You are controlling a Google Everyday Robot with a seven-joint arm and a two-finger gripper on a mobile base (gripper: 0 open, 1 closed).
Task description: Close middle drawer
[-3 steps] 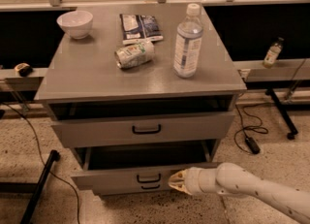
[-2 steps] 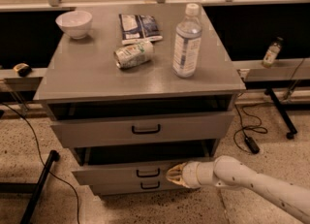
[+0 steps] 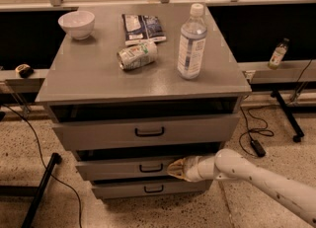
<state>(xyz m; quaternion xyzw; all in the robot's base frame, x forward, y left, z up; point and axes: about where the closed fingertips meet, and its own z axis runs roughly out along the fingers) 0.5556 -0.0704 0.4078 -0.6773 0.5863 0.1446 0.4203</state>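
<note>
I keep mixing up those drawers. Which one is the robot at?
Find the grey cabinet with a bottle on top. Its middle drawer has the gripper at its front's right end. It is below the top drawer, above the bottom drawer.

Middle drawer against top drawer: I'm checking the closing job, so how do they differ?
The top drawer is above the middle drawer. The gripper touches the middle drawer's front, right of its handle; nothing touches the top drawer. Both are grey, black-handled and ajar.
</note>
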